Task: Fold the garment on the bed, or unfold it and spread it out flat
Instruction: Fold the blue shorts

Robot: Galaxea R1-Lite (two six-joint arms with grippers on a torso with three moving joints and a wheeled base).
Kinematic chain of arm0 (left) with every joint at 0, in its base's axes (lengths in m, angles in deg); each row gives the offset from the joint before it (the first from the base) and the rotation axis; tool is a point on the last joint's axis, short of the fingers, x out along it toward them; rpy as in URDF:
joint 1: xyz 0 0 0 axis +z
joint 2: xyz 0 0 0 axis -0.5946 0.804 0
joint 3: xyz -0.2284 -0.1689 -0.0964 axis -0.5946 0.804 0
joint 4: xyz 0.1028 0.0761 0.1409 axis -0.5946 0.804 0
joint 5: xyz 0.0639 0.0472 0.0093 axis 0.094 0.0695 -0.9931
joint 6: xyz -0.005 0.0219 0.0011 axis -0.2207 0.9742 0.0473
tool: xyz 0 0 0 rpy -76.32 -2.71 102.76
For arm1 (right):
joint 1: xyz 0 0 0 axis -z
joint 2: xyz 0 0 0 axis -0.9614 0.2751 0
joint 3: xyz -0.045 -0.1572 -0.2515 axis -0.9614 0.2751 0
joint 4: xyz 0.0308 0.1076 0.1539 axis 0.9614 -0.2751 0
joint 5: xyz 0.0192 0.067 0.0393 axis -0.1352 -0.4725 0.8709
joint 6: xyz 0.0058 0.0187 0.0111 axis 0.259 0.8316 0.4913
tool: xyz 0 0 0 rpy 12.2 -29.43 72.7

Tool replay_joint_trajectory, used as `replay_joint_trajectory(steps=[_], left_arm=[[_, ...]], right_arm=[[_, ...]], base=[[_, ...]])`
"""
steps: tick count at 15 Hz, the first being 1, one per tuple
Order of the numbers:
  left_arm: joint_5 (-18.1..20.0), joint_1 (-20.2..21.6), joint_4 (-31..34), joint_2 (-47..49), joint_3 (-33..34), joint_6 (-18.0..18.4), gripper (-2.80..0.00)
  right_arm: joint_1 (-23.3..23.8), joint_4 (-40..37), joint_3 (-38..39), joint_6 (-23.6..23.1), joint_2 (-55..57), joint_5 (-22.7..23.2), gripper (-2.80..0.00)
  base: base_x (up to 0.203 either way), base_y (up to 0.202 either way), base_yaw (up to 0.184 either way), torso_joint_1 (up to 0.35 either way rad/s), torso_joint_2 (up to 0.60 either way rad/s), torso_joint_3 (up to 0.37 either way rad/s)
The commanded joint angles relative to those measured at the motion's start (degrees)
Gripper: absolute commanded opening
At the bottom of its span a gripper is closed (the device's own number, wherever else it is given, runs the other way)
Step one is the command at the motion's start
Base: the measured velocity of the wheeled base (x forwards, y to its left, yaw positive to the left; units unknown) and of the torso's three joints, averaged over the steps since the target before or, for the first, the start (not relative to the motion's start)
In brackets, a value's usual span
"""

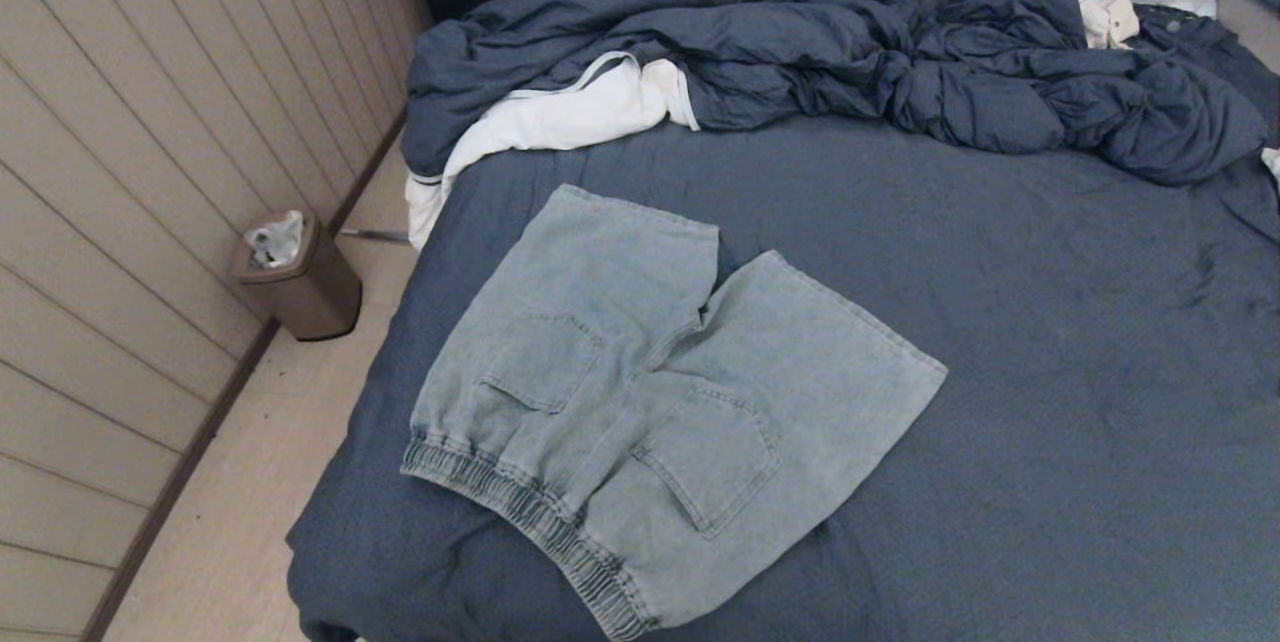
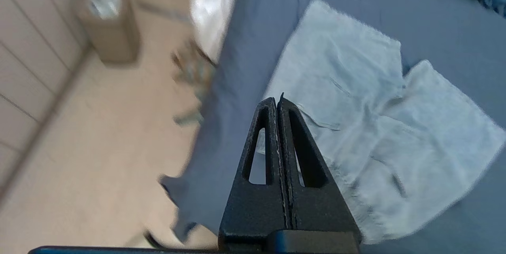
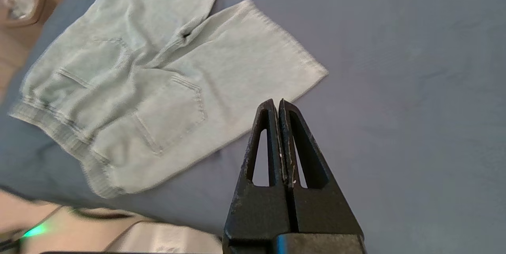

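Note:
The garment (image 1: 660, 402), pale blue denim shorts, lies spread back side up near the front left corner of the bed (image 1: 1050, 342), its elastic waistband toward me and both legs pointing away. Two patch pockets show. Neither arm appears in the head view. My left gripper (image 2: 276, 99) is shut and empty, held in the air short of the garment (image 2: 379, 119) on the near side. Shut and empty too, my right gripper (image 3: 276, 101) is held back out of the head view.
A bulky dark blue duvet (image 1: 850, 52) is heaped across the far side of the bed, with a white garment (image 1: 560, 117) at its left end. A brown waste bin (image 1: 300, 277) stands on the floor by the panelled wall on the left.

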State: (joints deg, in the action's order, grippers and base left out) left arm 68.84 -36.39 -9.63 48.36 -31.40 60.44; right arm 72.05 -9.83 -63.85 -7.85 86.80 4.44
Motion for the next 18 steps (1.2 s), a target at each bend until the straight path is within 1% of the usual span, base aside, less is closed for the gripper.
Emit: replay_joint_trajectory(steps=[1, 3, 4, 5, 6, 9, 11, 13, 15, 18], left_arm=[[1.5, 0.0, -0.3, 16.4, -4.9, -2.0, -2.80], [4.2, -0.5, -0.8, 26.0, -7.1, -3.4, -2.80], [5.5, -1.5, -1.2, 30.2, -7.6, -3.9, -2.80], [6.5, -3.1, -1.9, 34.2, -7.7, -4.2, -2.80], [7.1, -5.9, -2.8, 37.9, -7.6, -4.5, -2.80], [7.7, -17.9, -5.1, 46.4, -6.3, -5.3, -2.80], [7.3, -24.9, -8.9, 54.0, -5.7, -7.9, -2.80], [5.0, -32.6, -13.8, 59.6, -5.8, -11.0, -2.80], [3.3, -39.9, -15.8, 62.6, -6.1, -13.9, -2.80], [2.5, -50.2, -16.5, 62.9, -3.3, -15.1, -2.80]], right_arm=[[-1.2, 1.1, -5.5, 2.1, 18.7, 0.1, -2.80], [-1.7, 4.0, -8.1, 3.9, 30.5, 0.1, -2.80], [-1.8, 5.4, -9.1, 4.4, 35.8, 0.1, -2.80], [-2.0, 6.7, -9.9, 5.0, 40.9, 0.1, -2.80], [-2.7, 7.7, -10.6, 5.6, 45.4, 0.2, -2.80], [-5.9, 9.8, -11.5, 6.7, 55.3, 0.6, -2.80], [-6.0, 14.8, -12.1, 7.0, 60.9, 0.7, -2.80], [-5.3, 19.5, -12.4, 6.6, 65.7, 0.8, -2.80], [-4.8, 20.6, -13.8, 6.1, 69.0, 0.8, -2.80], [-2.6, 20.7, -18.1, 6.3, 73.4, 1.2, -2.80]], base=[[0.000, 0.000, 0.000, 0.000, 0.00, 0.000], [0.000, 0.000, 0.000, 0.000, 0.00, 0.000], [0.000, 0.000, 0.000, 0.000, 0.00, 0.000], [0.000, 0.000, 0.000, 0.000, 0.00, 0.000], [0.000, 0.000, 0.000, 0.000, 0.00, 0.000], [0.000, 0.000, 0.000, 0.000, 0.00, 0.000], [0.000, 0.000, 0.000, 0.000, 0.00, 0.000], [0.000, 0.000, 0.000, 0.000, 0.00, 0.000], [0.000, 0.000, 0.000, 0.000, 0.00, 0.000], [0.000, 0.000, 0.000, 0.000, 0.00, 0.000]])
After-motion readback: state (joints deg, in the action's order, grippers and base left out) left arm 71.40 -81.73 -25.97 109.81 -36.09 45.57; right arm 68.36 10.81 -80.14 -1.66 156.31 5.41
